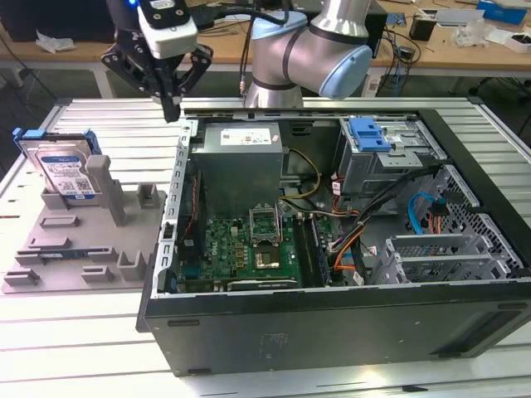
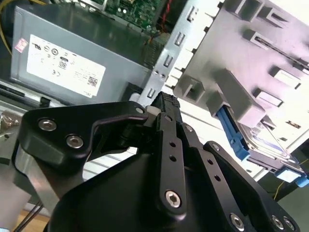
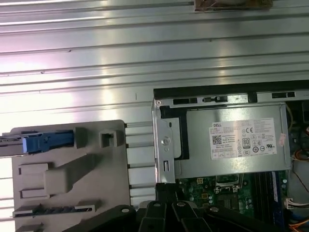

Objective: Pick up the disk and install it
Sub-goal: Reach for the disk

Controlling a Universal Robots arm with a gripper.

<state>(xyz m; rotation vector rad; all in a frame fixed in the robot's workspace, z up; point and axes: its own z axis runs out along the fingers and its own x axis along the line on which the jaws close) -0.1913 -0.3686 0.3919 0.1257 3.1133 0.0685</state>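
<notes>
Hovering above the slatted metal table (image 1: 83, 348), the gripper (image 1: 172, 109) hangs over the far corner of the open computer case (image 1: 332, 319), on the side nearest the grey tray (image 1: 50, 265). Its fingers (image 2: 166, 104) are pressed together and pinch nothing.

The disk (image 1: 65, 170) stands on edge, leaning back, at the far corner of the tray towards the exterior view's left, with its blue-and-white label facing the camera and a blue rail round its edges. It is apart from the gripper. In the first wrist view the blue rail (image 3: 46, 142) sticks out at the tray's edge.

The tray lies flat on the table just beside the case. Inside the case, a grey power supply box (image 1: 241, 162) sits against the far wall below the gripper, with a green circuit board (image 1: 249, 249) beside it and a blue latch (image 1: 369, 133) on a metal cage in the other far corner.
</notes>
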